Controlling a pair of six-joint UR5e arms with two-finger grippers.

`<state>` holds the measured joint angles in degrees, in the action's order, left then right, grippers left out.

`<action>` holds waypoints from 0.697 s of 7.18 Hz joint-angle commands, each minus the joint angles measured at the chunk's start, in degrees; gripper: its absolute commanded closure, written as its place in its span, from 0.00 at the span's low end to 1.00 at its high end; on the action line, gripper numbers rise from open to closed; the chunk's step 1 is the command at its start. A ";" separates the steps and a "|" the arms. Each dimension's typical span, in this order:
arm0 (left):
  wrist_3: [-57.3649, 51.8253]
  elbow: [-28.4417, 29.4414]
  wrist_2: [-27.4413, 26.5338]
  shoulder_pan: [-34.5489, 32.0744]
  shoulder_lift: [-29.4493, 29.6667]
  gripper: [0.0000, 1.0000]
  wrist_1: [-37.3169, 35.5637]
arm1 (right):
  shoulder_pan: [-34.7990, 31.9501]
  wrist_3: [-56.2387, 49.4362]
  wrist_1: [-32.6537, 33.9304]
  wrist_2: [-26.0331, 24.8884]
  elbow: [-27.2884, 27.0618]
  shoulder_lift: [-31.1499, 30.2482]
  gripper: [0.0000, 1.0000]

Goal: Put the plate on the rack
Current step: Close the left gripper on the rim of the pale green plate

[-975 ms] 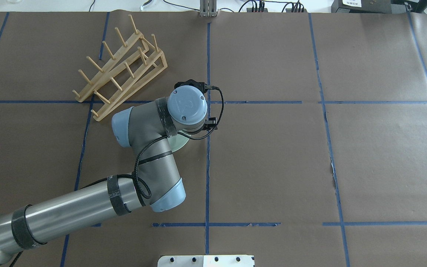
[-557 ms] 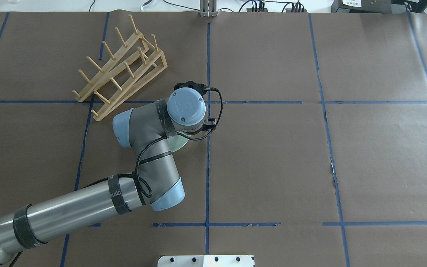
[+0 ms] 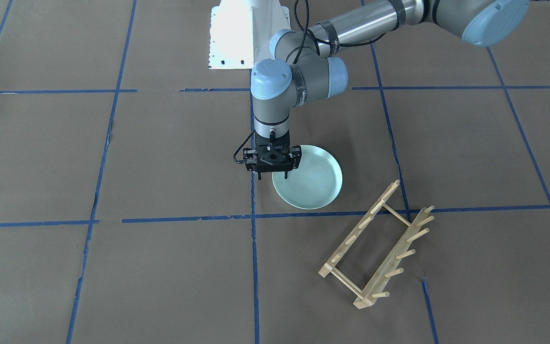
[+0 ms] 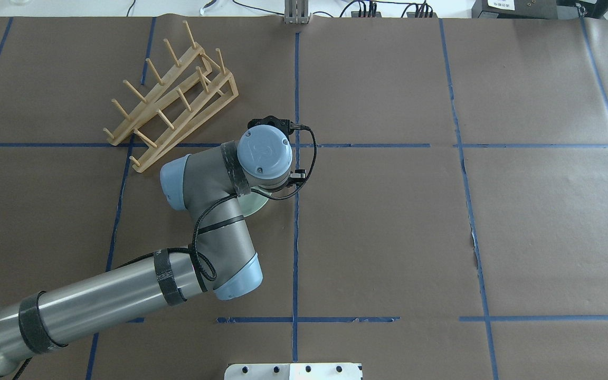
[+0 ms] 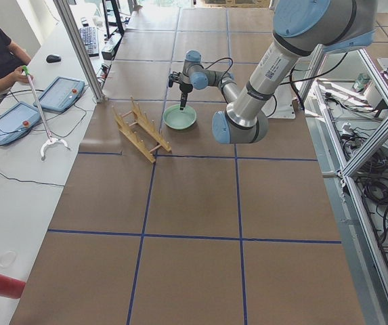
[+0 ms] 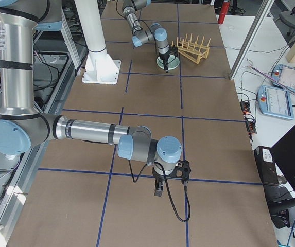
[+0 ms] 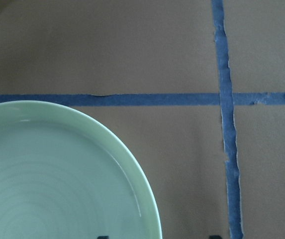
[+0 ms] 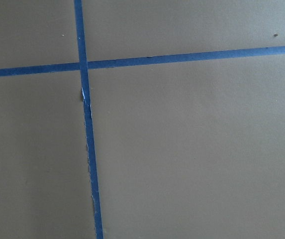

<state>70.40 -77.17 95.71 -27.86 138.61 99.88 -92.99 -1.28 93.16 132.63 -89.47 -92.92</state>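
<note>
The pale mint-green plate lies flat on the brown table, and most of it is hidden under my left arm in the overhead view. My left gripper points straight down over the plate's edge, open. In the left wrist view the plate's rim lies between the two fingertips. The light wooden rack stands empty on the table beside the plate. My right gripper hangs over bare table far from both. It is open.
The white robot base plate sits at the table's near edge. Blue tape lines grid the brown table cover. A person with tablets sits at a side table, past the rack's end.
My left wrist has moved down slightly toward the table. The plate and the rack have not moved.
</note>
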 commanded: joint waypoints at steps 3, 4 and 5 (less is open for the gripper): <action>0.00 0.00 0.00 0.00 0.00 0.78 0.05 | 0.00 0.05 0.00 0.00 0.00 0.02 0.00; 0.00 0.00 0.00 0.00 0.00 0.86 0.05 | 0.00 -0.04 0.00 0.00 0.00 0.02 0.00; 0.00 -0.08 0.09 0.00 -0.09 0.94 0.05 | 0.00 0.05 0.00 0.00 0.00 0.02 0.00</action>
<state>70.41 -77.18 95.73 -27.86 138.58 99.93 -92.99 -1.28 93.16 132.63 -89.47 -92.90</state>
